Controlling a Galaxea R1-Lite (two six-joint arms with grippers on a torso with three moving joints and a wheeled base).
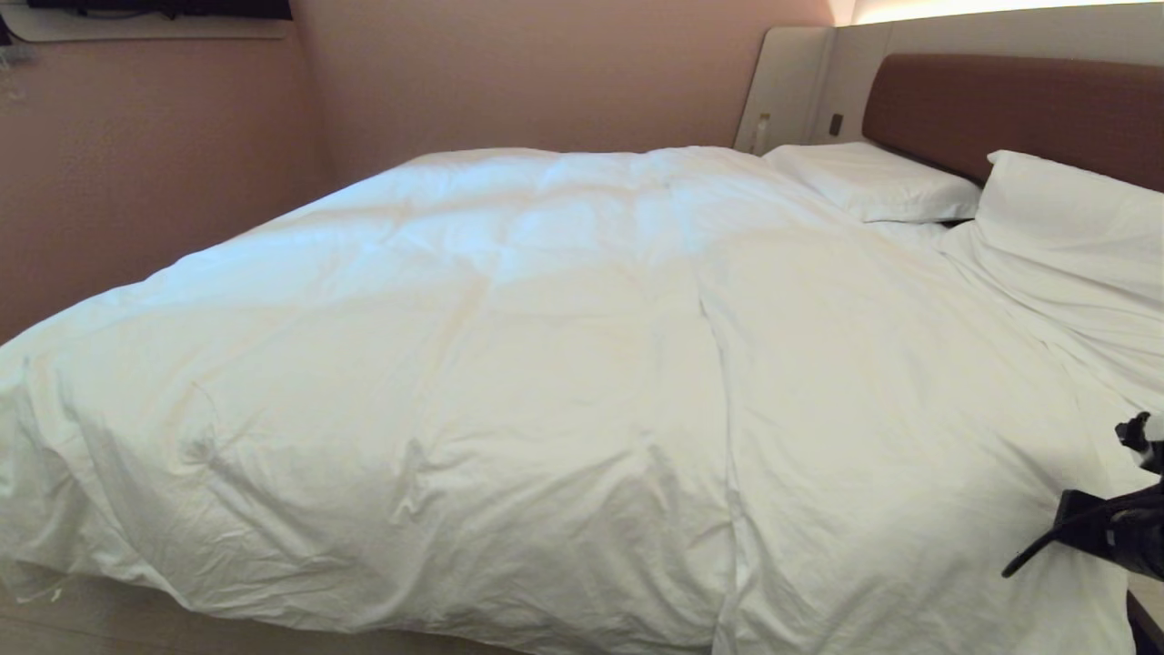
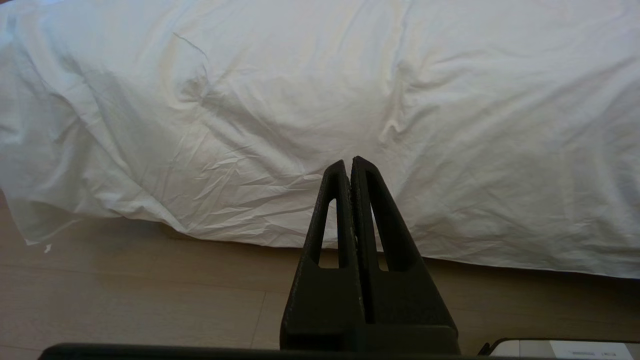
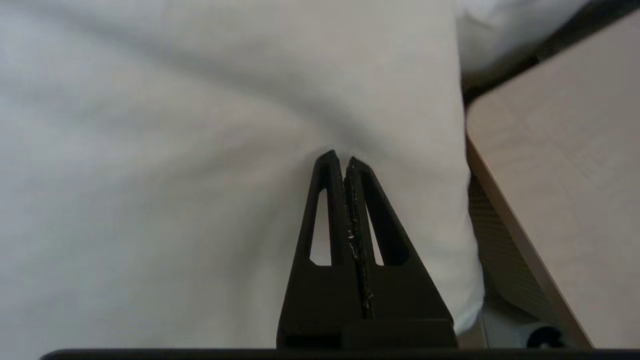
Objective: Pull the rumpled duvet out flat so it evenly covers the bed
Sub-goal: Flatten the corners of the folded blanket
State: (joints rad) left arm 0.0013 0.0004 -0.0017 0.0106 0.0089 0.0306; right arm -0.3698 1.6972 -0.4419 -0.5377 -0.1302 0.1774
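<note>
The white duvet (image 1: 546,346) lies spread over the bed (image 1: 1000,109), with a long crease down its middle, wrinkles near its lower-left corner, and its near edge hanging to the floor. My right gripper (image 3: 340,159) is shut and empty against the duvet (image 3: 175,150) near its right-hand edge; folds in the cloth run in to the tips. In the head view only the right arm (image 1: 1114,532) shows, at the far right edge. My left gripper (image 2: 349,162) is shut and empty, held off the duvet's hanging edge (image 2: 300,100) above the floor.
Two white pillows (image 1: 873,182) (image 1: 1073,227) lie against the brown headboard. A light wooden surface (image 3: 565,150) stands right beside the bed by my right gripper. Pale wood floor (image 2: 125,290) runs along the near side. A pink wall (image 1: 136,164) borders the far side.
</note>
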